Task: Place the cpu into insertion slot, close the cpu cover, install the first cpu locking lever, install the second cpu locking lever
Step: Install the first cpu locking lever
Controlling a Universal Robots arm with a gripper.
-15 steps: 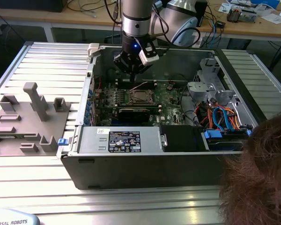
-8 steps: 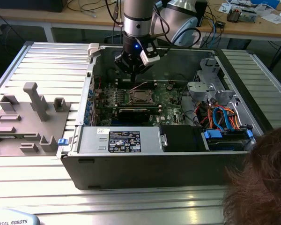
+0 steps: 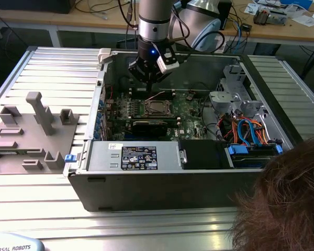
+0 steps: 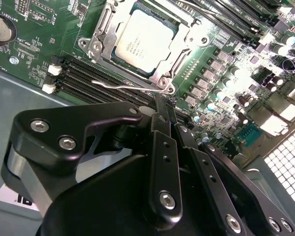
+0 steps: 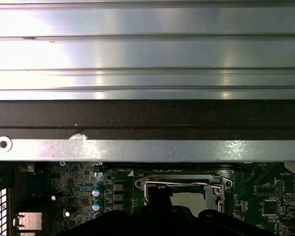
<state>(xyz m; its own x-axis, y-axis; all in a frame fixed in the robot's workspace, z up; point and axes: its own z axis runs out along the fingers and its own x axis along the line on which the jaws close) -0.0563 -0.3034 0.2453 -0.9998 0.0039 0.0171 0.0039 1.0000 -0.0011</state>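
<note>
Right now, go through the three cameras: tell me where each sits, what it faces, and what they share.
Exterior view: off the arm, above the open computer case, facing the pincer over the cpu cover; a person's hair at one corner.
Second wrist view: behind the shut pincer, facing the cpu.
First wrist view: on the arm, facing the case wall and cpu cover.
Shared: the socket area.

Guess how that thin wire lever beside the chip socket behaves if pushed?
The wire lever looks thin and long, so probably springy, flexing before it moves. Bare shiny metal, so the claw may slip off. Likely pivots at the cover corner rather than sliding freely.
</note>
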